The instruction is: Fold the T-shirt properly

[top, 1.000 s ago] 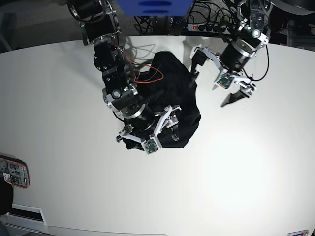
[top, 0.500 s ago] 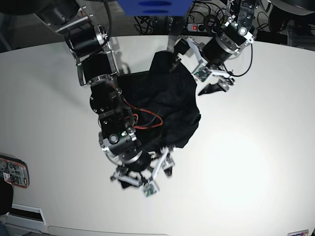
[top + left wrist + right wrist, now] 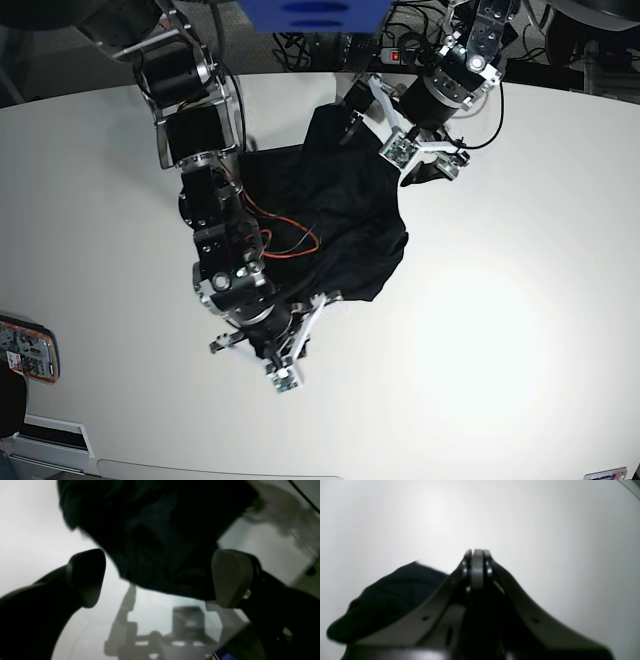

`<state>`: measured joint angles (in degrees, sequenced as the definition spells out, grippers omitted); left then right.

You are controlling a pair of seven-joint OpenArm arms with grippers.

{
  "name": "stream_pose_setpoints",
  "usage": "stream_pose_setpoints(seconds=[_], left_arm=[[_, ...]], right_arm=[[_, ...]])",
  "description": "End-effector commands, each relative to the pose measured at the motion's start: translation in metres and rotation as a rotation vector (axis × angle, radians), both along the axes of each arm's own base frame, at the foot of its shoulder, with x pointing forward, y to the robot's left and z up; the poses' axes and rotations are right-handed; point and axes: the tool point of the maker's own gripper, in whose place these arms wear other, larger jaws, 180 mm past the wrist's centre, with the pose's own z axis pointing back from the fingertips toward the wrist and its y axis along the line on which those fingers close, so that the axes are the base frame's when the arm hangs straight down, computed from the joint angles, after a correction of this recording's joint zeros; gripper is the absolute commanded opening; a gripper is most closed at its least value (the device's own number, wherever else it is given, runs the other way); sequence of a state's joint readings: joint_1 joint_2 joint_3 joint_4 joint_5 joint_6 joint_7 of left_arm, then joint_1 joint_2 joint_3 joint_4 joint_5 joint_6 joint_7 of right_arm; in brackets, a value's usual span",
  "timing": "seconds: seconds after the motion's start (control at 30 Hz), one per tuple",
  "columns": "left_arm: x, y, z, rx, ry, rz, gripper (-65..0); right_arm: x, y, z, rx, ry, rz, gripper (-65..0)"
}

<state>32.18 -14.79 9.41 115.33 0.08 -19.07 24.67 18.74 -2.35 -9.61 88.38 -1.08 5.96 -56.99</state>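
Note:
The black T-shirt [image 3: 345,200] lies crumpled in the middle of the white table [image 3: 500,330]. In the base view my left gripper [image 3: 388,145] hovers open at its far right corner. The left wrist view has its two fingers [image 3: 87,577] spread wide, with part of the T-shirt [image 3: 160,530] lying on the table well below them and touching neither. My right gripper [image 3: 275,345] sits at the shirt's near edge. In the right wrist view that gripper [image 3: 478,565] is shut pad to pad with no cloth visible between the pads; the T-shirt [image 3: 387,597] lies just left of the fingers.
A power strip [image 3: 410,57] and cables lie behind the table's far edge, beside a blue object [image 3: 315,15]. A small red-edged device [image 3: 25,350] rests at the table's left edge. Red wires [image 3: 295,235] loop off the right arm over the shirt.
The right arm swung a little further toward the near side and its gripper closed. The left gripper, still open, moved left onto the shirt's far right corner.

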Motion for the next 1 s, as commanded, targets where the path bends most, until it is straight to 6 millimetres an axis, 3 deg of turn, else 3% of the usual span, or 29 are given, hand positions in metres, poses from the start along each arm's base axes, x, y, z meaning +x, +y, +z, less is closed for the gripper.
stream_pose_setpoints(seconds=[0.0,0.17,0.27,0.47,0.53,0.73,0.97], left_arm=[[-0.004,-0.011,0.004,-0.041,-0.006,-0.021,0.0],[-0.023,-0.029,-0.022,-0.052,0.081,-0.067,0.0],[-0.024,-0.029,-0.029,-0.046,0.096,-0.071,0.0],[-0.009,-0.025,-0.026,-0.036,0.066,-0.056,0.0],[-0.007,-0.020,-0.035,-0.025,0.083,-0.024,0.0],[0.002,-0.016,-0.043,-0.010,0.088,0.007,0.0],[0.007,-0.020,-0.049,-0.018,0.099,0.015,0.0]], right_arm=[[0.013,0.000,0.020,0.029,-0.063,-0.010,-65.0],[0.033,-0.009,0.002,0.042,-0.030,-0.046,-65.0],[0.041,0.002,-0.019,0.045,0.049,-0.042,-65.0],[0.047,0.013,-0.032,0.061,0.074,-0.036,-65.0],[0.048,0.014,-0.037,0.068,0.075,-0.037,-65.0],[0.039,0.011,-0.071,0.050,0.158,-0.043,-65.0],[0.039,0.012,-0.081,0.065,0.152,-0.048,-65.0]])
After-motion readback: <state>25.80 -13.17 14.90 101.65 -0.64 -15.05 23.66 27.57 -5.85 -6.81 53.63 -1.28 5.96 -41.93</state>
